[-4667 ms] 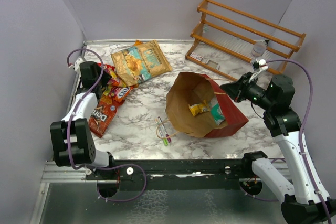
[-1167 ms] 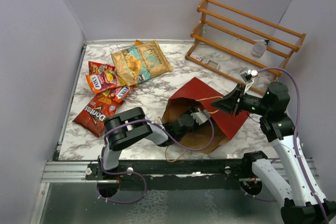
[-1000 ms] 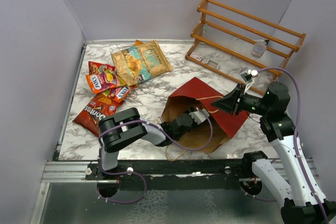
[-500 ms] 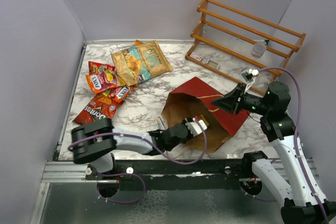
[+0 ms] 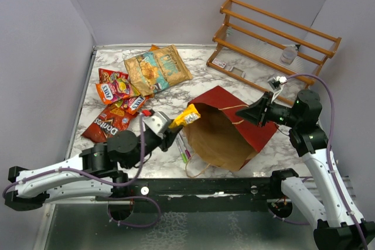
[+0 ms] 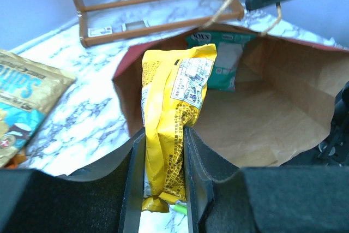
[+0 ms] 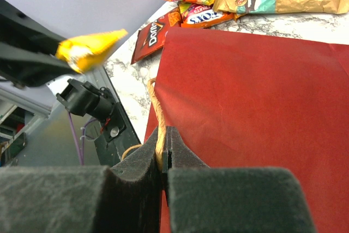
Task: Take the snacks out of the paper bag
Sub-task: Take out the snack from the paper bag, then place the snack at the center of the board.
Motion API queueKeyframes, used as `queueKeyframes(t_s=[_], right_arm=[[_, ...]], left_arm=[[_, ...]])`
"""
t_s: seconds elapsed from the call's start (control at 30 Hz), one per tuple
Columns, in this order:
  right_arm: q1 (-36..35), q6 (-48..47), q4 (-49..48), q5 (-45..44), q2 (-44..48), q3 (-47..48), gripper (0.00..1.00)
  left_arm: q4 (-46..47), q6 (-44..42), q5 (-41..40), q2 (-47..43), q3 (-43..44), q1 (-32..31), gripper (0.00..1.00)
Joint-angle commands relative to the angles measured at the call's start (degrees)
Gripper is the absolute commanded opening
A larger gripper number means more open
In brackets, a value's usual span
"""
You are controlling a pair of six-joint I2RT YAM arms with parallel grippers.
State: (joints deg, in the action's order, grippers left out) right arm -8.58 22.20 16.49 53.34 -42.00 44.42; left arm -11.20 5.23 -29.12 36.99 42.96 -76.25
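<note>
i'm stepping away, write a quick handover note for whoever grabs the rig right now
Left gripper: shut on a yellow packet, held just outside the mouth of the bag.
Right gripper: shut on the bag's string handle, keeping the mouth lifted open.
Done: Doritos bag, tan chip bag and small red packets lie at the far left of the table.
Left: set the yellow packet down with them. A teal packet sits at the back of the bag; more may be hidden.
</note>
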Motion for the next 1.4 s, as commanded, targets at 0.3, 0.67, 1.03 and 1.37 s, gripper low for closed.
queueKeyframes(t_s=[0.3,0.67,1.03,1.37], right_arm=[[-0.2,-0.2,0.3,-2.7,0.3,-1.0,0.01],[-0.2,-0.2,1.6,-3.9,1.8,-1.5,0.01],[-0.2,0.2,1.7,-4.0,2.5,-1.8,0.01],[-0.2,0.0,1.4,-3.7,1.6,-2.3,0.01]], left_arm=[[4.0,-15.8,-10.5,6.0,11.2,-0.2,0.31],[31.8,-37.0,-18.8,24.6,18.2,7.0,0.26],[24.6,-13.3,-9.6,31.5,23.1,38.4,0.24],[13.6,5.5,8.6,32.2,13.9,65.5,0.26]])
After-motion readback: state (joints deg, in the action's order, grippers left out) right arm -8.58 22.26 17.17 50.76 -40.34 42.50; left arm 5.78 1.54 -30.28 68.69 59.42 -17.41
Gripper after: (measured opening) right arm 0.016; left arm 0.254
